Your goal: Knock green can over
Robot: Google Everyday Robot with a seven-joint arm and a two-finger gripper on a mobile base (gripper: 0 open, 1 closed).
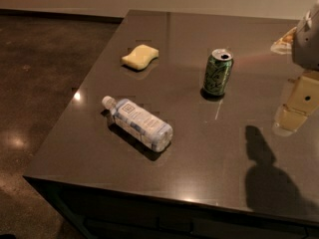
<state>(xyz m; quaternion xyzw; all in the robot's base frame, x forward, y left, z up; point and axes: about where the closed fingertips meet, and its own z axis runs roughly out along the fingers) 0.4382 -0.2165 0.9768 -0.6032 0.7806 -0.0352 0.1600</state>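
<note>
Standing Upright: Green Can Waits on Dark Desk as Gripper Hangs at Right Edge

The green can (218,72) stands upright on the dark, glossy desk (199,158), toward the far right part of the top, its silver rim catching the light. The robot's gripper (293,114) hangs at the desk's right edge, to the right of the can and well apart from it. How far it is open cannot be told from this view, and it touches none of the objects. A clear plastic water bottle (138,123) with a white label lies on its side nearer the front left corner, its cap pointing toward the left edge. A yellow sponge (140,57) rests flat toward the far left corner. A dark shadow (264,178) falls on the top near the front right corner. A speckled brown floor (40,83) lies beyond the left edge.
</note>
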